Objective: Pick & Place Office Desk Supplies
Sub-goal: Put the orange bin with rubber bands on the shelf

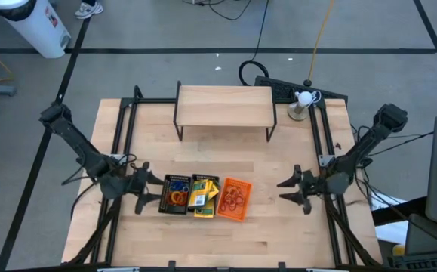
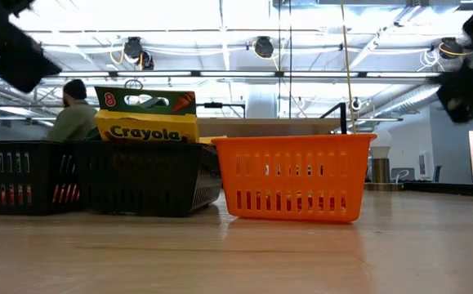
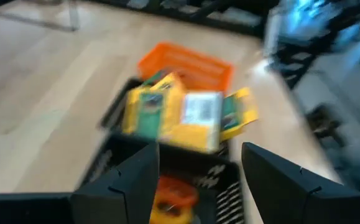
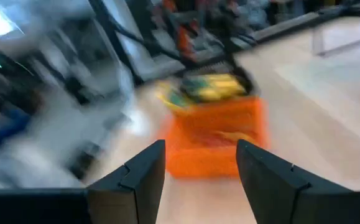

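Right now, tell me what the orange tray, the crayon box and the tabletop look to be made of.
Orange tray: likely moulded plastic, with slotted walls and an even matte colour.
Crayon box: printed cardboard, folded flap, slight sheen.
Tabletop: light wood, probably sealed; plank seams and grain show.

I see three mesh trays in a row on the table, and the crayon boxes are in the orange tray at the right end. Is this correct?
Not quite. The three trays do stand in a row, but the crayon boxes sit in the middle black tray, not in the orange tray. The high view shows it, and the low view confirms it: there the boxes rise from a black tray beside the orange one.
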Available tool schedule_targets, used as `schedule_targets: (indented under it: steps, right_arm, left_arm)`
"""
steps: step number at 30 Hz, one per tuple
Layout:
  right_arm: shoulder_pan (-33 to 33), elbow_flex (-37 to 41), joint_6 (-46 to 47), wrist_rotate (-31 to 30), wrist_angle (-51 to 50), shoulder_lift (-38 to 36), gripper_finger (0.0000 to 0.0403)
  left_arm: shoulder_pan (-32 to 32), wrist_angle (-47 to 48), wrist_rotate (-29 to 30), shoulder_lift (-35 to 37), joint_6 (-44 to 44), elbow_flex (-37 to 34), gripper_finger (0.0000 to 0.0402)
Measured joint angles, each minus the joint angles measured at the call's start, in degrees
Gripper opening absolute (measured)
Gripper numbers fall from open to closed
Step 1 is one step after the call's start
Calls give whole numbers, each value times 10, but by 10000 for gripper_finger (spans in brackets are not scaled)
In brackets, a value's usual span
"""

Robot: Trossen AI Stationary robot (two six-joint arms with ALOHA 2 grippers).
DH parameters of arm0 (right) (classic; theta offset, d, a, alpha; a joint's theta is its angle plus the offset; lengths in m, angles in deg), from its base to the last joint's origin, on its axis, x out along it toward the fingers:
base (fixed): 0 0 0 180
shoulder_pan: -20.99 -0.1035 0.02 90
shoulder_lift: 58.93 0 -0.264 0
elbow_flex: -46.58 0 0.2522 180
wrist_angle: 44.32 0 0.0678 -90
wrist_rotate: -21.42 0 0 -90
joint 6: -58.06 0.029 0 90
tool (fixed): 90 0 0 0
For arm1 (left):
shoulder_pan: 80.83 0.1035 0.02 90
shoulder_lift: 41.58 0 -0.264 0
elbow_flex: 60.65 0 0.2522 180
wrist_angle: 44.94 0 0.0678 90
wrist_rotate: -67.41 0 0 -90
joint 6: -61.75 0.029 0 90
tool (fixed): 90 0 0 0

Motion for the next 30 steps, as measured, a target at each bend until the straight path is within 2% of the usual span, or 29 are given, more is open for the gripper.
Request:
schedule_targets:
  steps: [4,7,10,15,22,27,30]
  right_arm:
    - [30,0,-9,-3,-5,10,185]
    - [65,1,22,-5,-65,18,185]
    - [107,1,63,-2,-125,23,185]
    - [163,2,76,33,-151,44,185]
    - [223,2,10,136,-78,80,185]
    - [259,-1,-42,207,5,100,185]
    - [280,-24,-37,243,-9,109,185]
  left_arm:
    - [4,70,54,-3,-43,0,230]
    - [16,118,103,-10,-92,0,230]
    - [36,144,126,-17,-140,-6,230]
    - [78,127,97,-17,-193,-47,229]
    - [133,80,20,-17,-252,-106,230]
    - [148,52,12,-17,-251,-111,230]
    - [154,37,12,-17,-249,-111,230]
